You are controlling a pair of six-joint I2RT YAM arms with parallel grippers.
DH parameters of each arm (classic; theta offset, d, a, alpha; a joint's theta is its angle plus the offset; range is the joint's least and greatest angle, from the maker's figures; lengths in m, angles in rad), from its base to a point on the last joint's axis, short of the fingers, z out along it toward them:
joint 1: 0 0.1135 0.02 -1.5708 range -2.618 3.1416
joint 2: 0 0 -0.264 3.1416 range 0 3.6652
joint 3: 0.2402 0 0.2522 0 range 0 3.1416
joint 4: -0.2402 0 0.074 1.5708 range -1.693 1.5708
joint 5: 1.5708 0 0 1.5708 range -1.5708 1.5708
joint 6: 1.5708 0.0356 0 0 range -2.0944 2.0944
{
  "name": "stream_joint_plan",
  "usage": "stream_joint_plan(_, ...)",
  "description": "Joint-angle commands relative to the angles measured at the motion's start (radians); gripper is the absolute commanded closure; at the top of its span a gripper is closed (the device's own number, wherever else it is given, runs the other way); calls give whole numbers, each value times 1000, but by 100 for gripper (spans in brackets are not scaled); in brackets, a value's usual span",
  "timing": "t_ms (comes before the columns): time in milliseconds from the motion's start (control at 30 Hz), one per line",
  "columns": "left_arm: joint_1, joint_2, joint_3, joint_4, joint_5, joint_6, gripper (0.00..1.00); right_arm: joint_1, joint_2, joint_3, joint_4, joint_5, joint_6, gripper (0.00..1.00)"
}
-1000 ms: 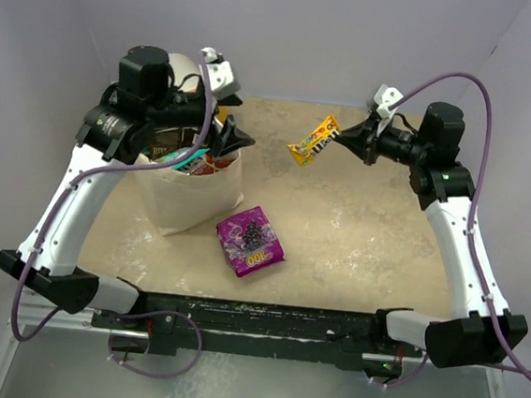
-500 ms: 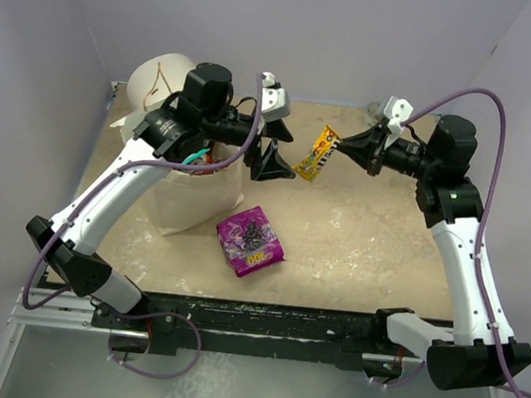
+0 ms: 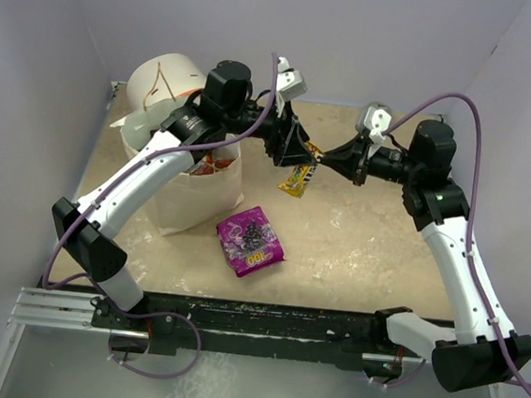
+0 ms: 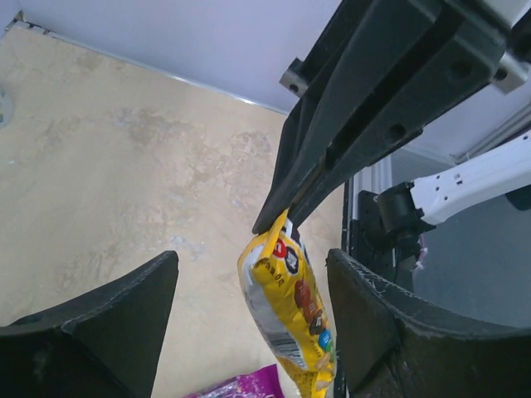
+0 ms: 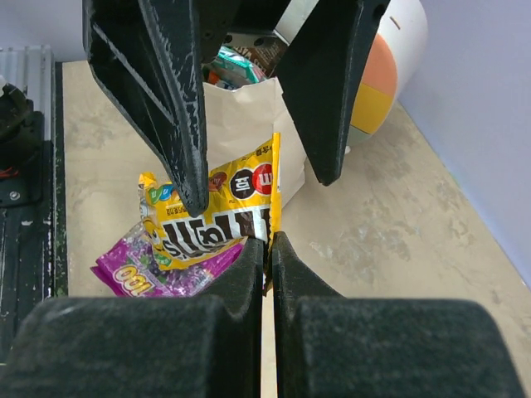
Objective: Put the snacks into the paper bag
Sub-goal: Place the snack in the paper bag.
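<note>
**Yellow candy bag aloft between the grippers**

The paper bag [image 3: 199, 202] stands near the table's [image 3: 365, 237] left rear corner with several packets [image 3: 214, 163] inside. The right gripper [image 3: 324, 159], fingers pressed together, pinches the top end of the yellow candy bag [image 3: 298, 176] above rear centre. The left gripper [image 3: 294, 150] is spread – one finger on each side of that bag. A purple packet [image 3: 250, 241] lies near the front edge. Bare tabletop runs to the right edge.

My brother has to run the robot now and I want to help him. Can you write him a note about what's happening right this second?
Right gripper: shut on an edge of the yellow candy bag, holding it in the air between the arms.
Left gripper: open, one finger on each side of that bag, not gripping it.
Paper bag: standing on the left, with some packets inside.
Purple packet: lying on the table beside the paper bag.
Left to do: candy bag into the paper bag, then the purple packet.
</note>
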Motion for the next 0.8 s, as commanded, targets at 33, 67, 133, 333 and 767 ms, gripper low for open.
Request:
stream_joint_plan(33,-6,-2,37,96,15,-128,28,19,-3,-12,38,-4,-22,100)
stream_joint_plan(67,-6,-3,32,103,15,-138,30,22,-4,-14,39,-3,-22,100)
stream_joint_plan(133,-6,-3,19,111,17,-158,36,25,-3,-19,43,-3,-24,100)
stream_joint_plan(333,-5,-8,-3,124,24,-178,49,29,-11,-25,50,4,-26,100)
stream_joint_plan(767,-4,-29,-49,126,12,-175,50,29,-17,-19,54,12,-22,100)
